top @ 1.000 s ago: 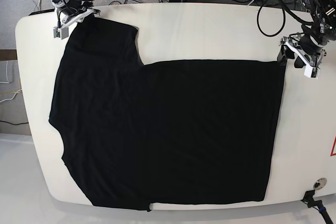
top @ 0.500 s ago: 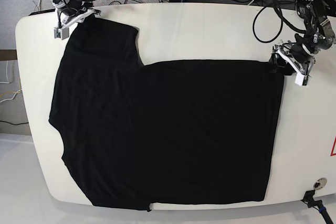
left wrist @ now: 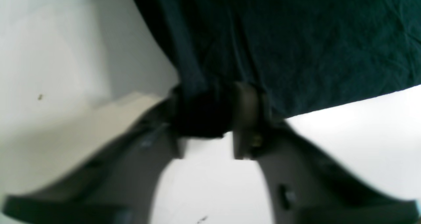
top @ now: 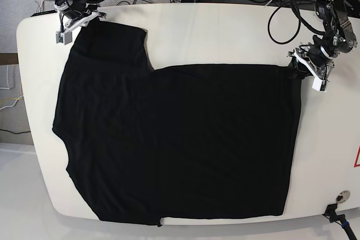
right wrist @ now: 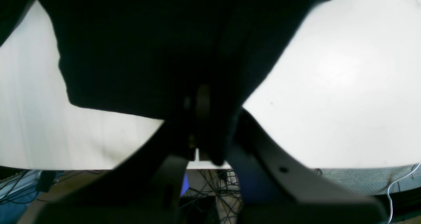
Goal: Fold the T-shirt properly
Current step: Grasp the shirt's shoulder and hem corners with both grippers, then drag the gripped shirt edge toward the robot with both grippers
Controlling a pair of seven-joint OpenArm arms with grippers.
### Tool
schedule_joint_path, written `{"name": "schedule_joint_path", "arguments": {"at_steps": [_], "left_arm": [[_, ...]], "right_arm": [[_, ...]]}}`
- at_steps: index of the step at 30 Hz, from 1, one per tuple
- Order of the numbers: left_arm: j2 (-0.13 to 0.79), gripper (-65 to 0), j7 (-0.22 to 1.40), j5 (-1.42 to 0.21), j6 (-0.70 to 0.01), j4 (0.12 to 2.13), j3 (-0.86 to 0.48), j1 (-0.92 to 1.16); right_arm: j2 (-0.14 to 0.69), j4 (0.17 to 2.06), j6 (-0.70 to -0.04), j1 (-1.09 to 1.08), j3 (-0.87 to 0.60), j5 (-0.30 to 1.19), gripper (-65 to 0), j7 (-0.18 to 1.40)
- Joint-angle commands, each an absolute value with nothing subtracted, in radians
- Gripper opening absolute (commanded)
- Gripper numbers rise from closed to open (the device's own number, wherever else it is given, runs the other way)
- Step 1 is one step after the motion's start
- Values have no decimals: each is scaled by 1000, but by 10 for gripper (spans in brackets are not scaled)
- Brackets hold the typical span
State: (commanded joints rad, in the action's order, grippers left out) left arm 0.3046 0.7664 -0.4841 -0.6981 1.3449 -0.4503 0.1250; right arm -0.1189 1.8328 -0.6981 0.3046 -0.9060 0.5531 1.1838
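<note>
T-shirt [top: 180, 139], black, plain, spread flat

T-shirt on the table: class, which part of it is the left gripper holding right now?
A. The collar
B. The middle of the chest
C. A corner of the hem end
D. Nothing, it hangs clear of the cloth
C: the left gripper is closed on a bunch of black cloth at the far corner of the T-shirt, opposite the sleeve end; the left wrist view shows the fabric pinched between its fingers.
</note>
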Motion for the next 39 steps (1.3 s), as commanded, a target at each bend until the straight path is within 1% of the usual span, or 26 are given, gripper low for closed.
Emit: {"name": "schedule_joint_path", "arguments": {"at_steps": [1,4,11,19,26,28,31,35,36,39], "left_arm": [[305,-649,754,-484,-698,1345,-450,125],[305,-650,722,-483,-698,1343,-450,125],[305,-650,727,-483,-698,1351,-449,134],[311,-650,727,-486,-698,1438,-449,243],[312,-650,727,-487,-698,1569,-453,387],[314,-650,727,-487,-698,1609,-461,429],[326,-650,727,-487,-698,1666,-509,484],[326,-650,728,-489,-698,1709,-549,493],[326,-650,728,-489,-698,1713,-552,490],[325,-650,759,-489,-698,1756,-553,449]], "right_arm": [[-119,1833,-698,305,-906,553,-639,1184],[-119,1833,-698,303,-906,553,-650,1184],[-119,1834,-698,302,-909,552,-650,1184],[-124,1839,-698,394,-914,555,-650,1184],[-130,1856,-698,510,-915,559,-650,1185],[-139,1877,-698,562,-915,616,-650,1185],[-139,1936,-698,630,-912,723,-650,1187],[-136,1962,-698,651,-909,828,-650,1187],[-133,1963,-698,648,-908,842,-650,1187],[-90,1968,-698,619,-908,903,-650,1193]]}}
